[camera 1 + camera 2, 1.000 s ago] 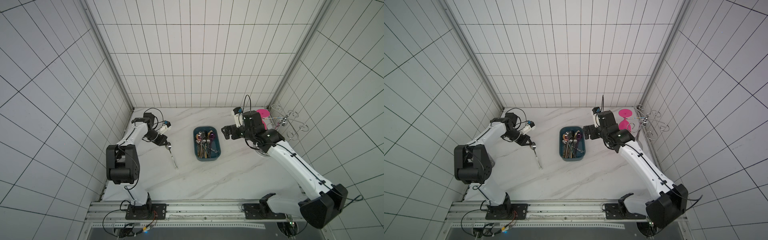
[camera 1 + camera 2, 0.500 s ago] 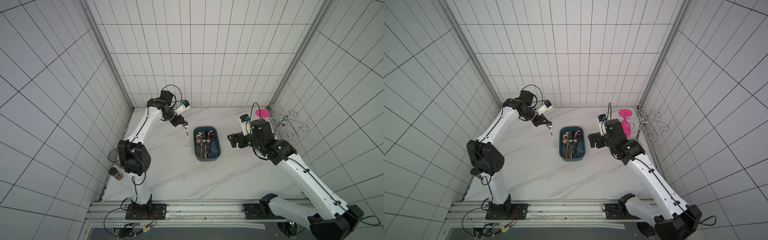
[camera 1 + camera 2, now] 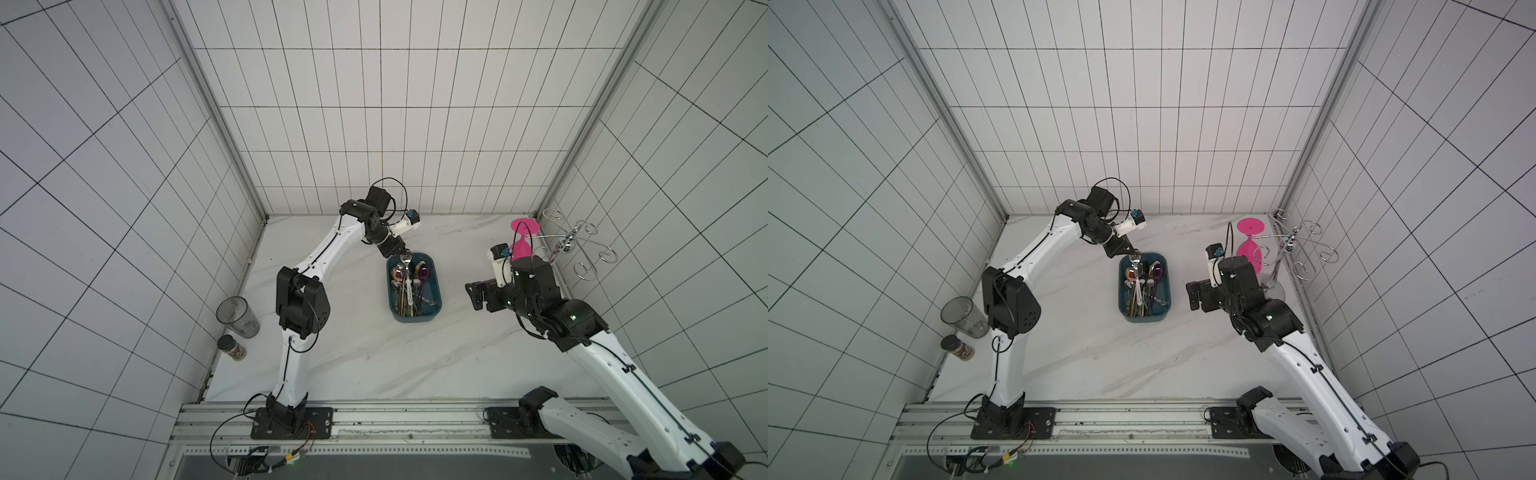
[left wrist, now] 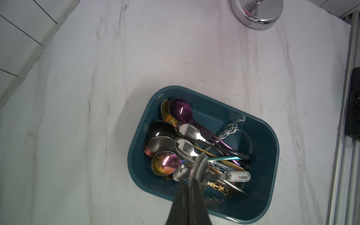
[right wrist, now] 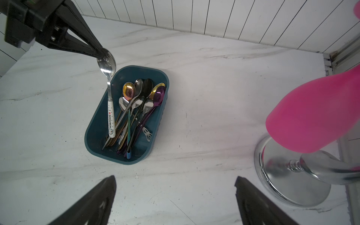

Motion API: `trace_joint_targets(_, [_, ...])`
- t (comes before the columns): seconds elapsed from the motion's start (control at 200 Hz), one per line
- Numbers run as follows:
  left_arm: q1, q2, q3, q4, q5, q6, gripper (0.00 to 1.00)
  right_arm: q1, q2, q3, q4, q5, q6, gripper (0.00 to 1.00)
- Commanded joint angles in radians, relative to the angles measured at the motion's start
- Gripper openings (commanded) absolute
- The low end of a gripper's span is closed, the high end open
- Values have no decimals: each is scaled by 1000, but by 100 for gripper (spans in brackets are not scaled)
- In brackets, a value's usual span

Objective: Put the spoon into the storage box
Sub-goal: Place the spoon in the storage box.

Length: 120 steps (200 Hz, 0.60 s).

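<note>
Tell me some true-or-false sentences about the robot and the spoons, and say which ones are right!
1. The left gripper is shut on the white-handled spoon. True.
2. That spoon lies flat on the table. False: it hangs handle-down over the storage box.
3. The right gripper holds the pink goblet. False: it is open and empty; the goblet hangs on the chrome rack.
4. The storage box has many other spoons in it. True.
</note>
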Motion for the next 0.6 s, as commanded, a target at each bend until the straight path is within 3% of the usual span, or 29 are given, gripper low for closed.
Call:
trace_joint_targets(0.0, [-25, 21, 40, 10, -18, 15, 0, -6, -25, -42, -18, 20, 14, 99])
trace_joint_targets(0.11, [-33, 38, 45, 14, -32, 20, 9, -6, -29, -60, -16, 23, 13, 99])
trace_joint_targets(0.285, [-34, 24, 31, 27, -55, 11, 43, -8, -29, -76, -4, 12, 17, 99])
trace_joint_targets(0.51, [-33, -54, -12, 99, -166, -73, 65, -7, -29, -122, 76, 70, -7, 99])
trace_joint_targets(0.595, [-29, -107, -73, 159, -220, -100, 79, -7, -38, -176, 162, 130, -33, 99])
